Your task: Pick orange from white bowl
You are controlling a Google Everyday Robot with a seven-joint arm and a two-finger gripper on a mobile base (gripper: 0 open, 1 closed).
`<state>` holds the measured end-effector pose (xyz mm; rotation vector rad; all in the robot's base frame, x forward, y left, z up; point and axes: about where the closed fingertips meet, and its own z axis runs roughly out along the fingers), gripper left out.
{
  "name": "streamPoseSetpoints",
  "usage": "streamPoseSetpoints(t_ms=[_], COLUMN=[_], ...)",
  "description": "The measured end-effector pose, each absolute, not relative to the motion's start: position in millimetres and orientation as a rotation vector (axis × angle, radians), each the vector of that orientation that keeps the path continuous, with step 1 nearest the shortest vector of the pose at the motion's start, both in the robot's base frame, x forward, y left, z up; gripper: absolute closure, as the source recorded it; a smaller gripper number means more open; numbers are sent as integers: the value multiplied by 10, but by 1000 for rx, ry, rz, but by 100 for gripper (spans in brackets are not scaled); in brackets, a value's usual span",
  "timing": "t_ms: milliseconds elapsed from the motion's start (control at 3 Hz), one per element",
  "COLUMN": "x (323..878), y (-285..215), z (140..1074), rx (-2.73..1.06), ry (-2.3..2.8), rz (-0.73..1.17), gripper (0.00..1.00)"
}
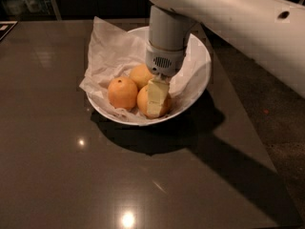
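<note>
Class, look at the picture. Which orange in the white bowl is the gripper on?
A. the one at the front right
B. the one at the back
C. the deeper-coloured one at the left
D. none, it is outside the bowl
A: the gripper reaches down into the white bowl and sits on the front right orange. The left orange and the back orange lie beside it.
</note>
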<state>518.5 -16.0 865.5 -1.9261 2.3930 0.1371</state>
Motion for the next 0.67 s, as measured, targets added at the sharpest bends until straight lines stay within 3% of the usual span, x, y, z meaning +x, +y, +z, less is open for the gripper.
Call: streamPoseSetpoints(t_ms=[333, 667], x=[4979, 4760], y=[-210, -312], z=[8906, 9286], rx=[-1921, -1882], ry=[2277, 2196], rz=[114, 57], gripper=[100, 100])
